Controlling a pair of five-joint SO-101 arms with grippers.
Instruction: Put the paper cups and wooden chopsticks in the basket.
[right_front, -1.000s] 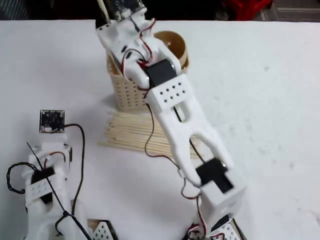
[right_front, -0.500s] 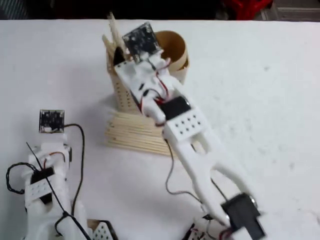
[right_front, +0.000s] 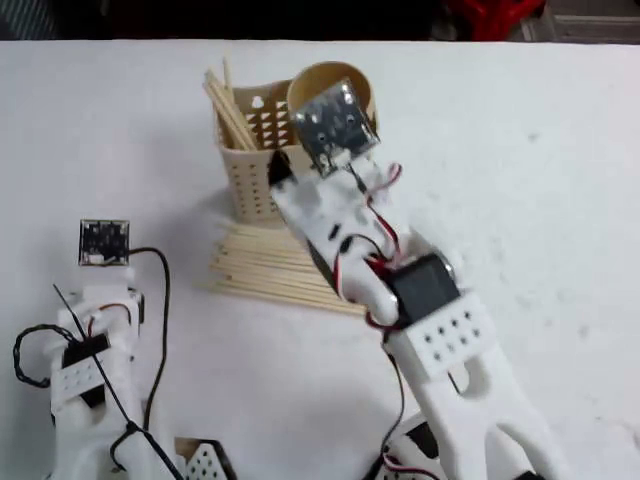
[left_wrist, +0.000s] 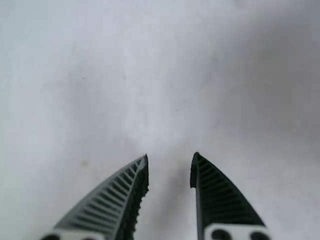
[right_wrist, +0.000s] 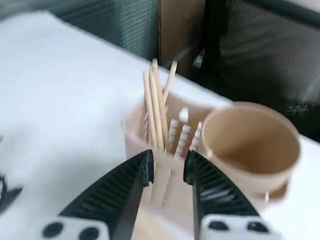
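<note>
Right gripper (right_wrist: 167, 170): jaws a narrow gap apart, nothing between them, facing the basket (right_wrist: 136, 134) from close by. Left gripper (left_wrist: 170, 161): jaws moderately apart, empty, over bare table (left_wrist: 150, 75), well apart from the task's things.

Task things: we see a bundle of upright chopsticks (right_front: 226, 104) standing in one end of the basket, leaning on its rim. A brown paper cup (right_front: 330, 88) sits at the other end. We cannot tell whether it is inside the basket or pressed against its side, and the right wrist view hints at a second cup nested under it. The chopstick pile (right_front: 268, 268) lies flat on the table just in front of the basket, sticks roughly parallel, partly under the right arm (right_front: 400, 285).

Step, as we judge it: between loads. Some sticks are in, the gripper is empty, and most of the pile is not yet moved. The next move calls for widening the jaws, lowering the right gripper onto the pile and pinching a few sticks near their middle so they do not swing. Then it must lift high enough to clear the basket rim. Risk: thin sticks may roll out of the pinch, and a bump could tip the light basket.
</note>
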